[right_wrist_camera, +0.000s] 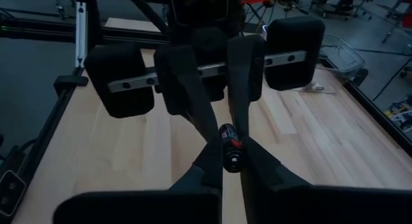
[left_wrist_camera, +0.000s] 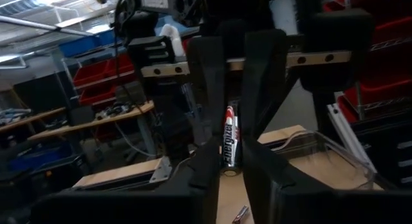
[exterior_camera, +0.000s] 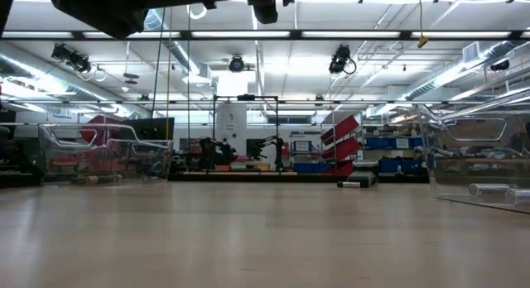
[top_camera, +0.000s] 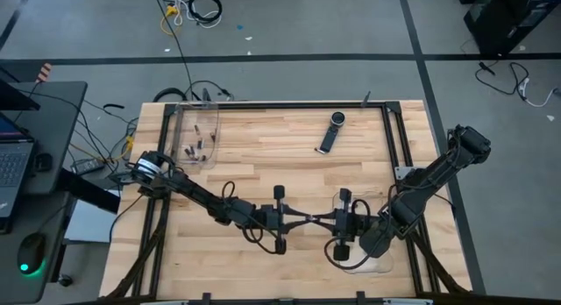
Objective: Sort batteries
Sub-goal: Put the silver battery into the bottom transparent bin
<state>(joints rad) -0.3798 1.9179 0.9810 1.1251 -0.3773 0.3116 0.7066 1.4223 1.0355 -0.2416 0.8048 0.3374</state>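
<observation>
Here the left gripper (top_camera: 304,219) and right gripper (top_camera: 317,220) meet tip to tip over table's middle, both pinching one battery (right_wrist_camera: 230,149).

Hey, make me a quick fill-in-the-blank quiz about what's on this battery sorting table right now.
1. The left gripper and the right gripper meet fingertip to fingertip on one ____.
2. The clear bin holding several batteries stands on the ____ arm's side of the table.
3. The long black device lies on the ____ table, outside any bin.
4. Seen from above, the two arms meet over the table's ____.

Missing words: battery; left; wooden; middle
</observation>
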